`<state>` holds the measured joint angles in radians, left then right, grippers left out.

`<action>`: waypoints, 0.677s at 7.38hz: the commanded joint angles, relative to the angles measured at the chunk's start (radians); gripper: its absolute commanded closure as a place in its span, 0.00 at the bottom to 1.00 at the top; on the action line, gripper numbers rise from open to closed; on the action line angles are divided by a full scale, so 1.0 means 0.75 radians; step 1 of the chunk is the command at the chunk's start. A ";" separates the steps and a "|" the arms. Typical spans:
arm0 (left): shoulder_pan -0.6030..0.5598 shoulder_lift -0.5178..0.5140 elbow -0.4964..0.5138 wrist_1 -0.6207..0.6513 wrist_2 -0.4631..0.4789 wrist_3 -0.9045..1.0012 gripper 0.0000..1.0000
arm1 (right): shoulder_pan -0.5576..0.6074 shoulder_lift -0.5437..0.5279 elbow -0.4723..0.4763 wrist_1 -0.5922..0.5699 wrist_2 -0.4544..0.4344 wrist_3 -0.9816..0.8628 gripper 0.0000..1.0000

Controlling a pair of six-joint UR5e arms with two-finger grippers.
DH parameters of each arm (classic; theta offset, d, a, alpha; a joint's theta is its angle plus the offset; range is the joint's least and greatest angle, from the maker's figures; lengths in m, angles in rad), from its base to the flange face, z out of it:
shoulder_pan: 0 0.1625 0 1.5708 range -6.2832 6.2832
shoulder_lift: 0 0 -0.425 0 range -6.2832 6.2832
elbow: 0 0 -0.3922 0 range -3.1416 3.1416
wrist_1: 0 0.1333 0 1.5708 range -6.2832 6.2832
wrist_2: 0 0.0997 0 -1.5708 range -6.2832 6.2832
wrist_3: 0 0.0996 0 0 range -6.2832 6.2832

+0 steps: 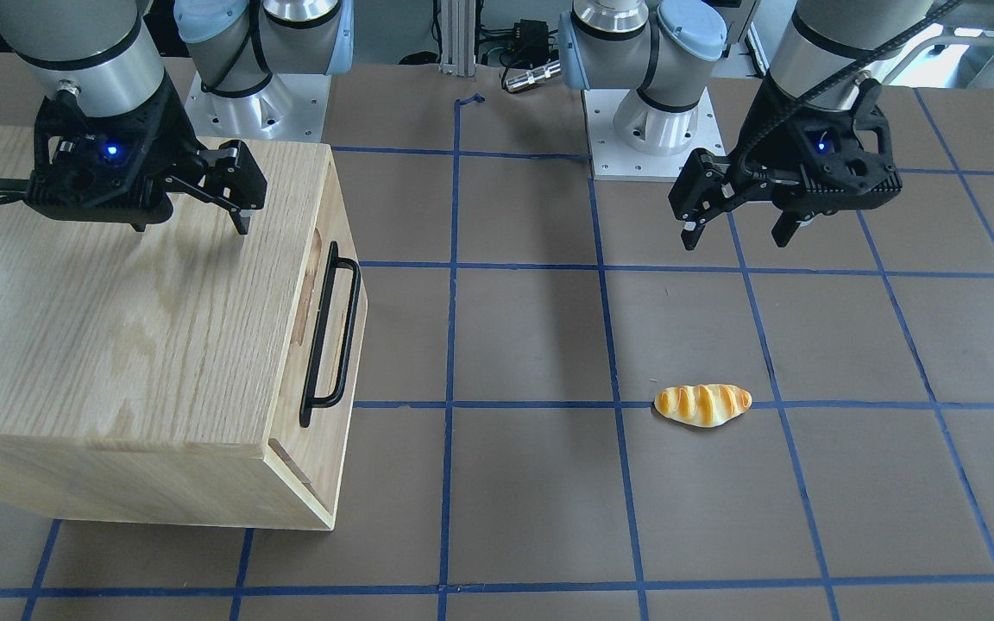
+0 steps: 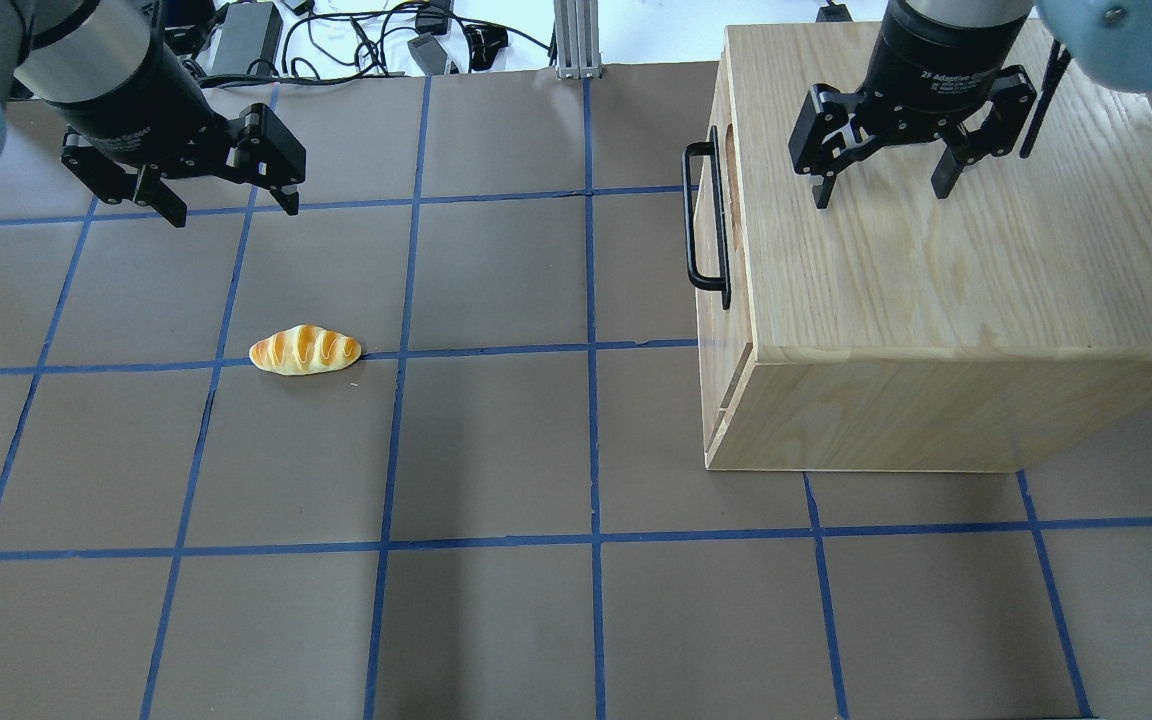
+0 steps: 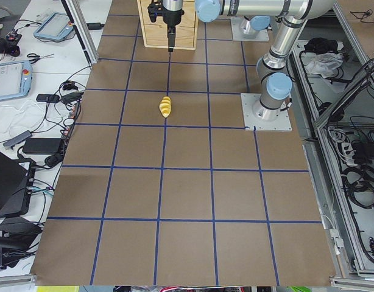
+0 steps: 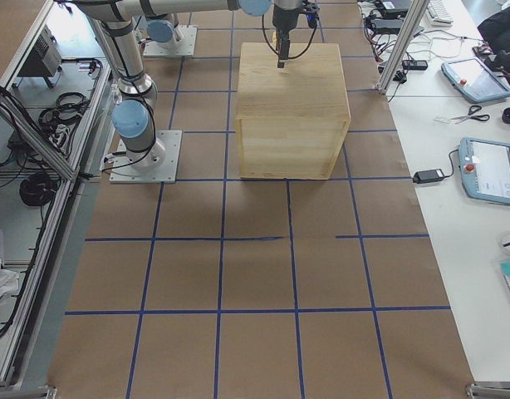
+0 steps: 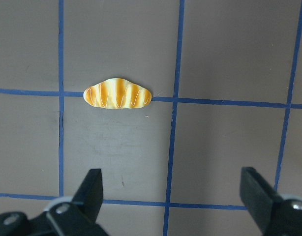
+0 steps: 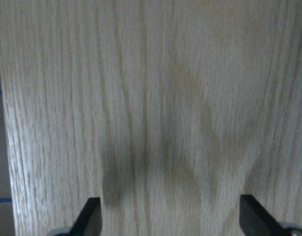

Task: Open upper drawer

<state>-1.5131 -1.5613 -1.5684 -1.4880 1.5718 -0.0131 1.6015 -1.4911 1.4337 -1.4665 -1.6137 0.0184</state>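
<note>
The upper drawer is the light-oak front panel on the cabinet's side face, and it sits in the cabinet. It has a long black bar handle and an oval slot; the handle also shows in the overhead view. My right gripper hangs open above the cabinet's top, back from the handle, holding nothing; it also shows in the overhead view and its wrist view. My left gripper is open and empty above the table, far from the drawer; it also shows in the overhead view and its wrist view.
The large oak cabinet stands on the brown table marked with blue tape lines. A toy bread roll lies on the table below my left gripper, also seen in the left wrist view. Both arm bases stand along the far edge.
</note>
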 commanded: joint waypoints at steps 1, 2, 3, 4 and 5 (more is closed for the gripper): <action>-0.001 0.000 -0.007 0.000 -0.001 -0.001 0.00 | 0.000 0.000 -0.001 0.000 0.000 0.002 0.00; -0.001 0.000 -0.007 0.000 -0.003 -0.005 0.00 | 0.000 0.000 -0.001 0.000 0.000 0.000 0.00; 0.001 0.002 -0.007 0.000 0.001 -0.005 0.00 | 0.000 0.000 -0.001 0.000 0.000 0.000 0.00; -0.007 0.002 -0.007 -0.002 0.005 -0.007 0.00 | 0.000 0.000 -0.001 0.000 0.000 0.000 0.00; -0.007 0.008 -0.007 -0.002 0.001 -0.007 0.00 | 0.000 0.000 -0.001 0.000 0.000 0.002 0.00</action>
<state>-1.5167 -1.5589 -1.5738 -1.4889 1.5732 -0.0177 1.6015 -1.4910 1.4328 -1.4665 -1.6137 0.0188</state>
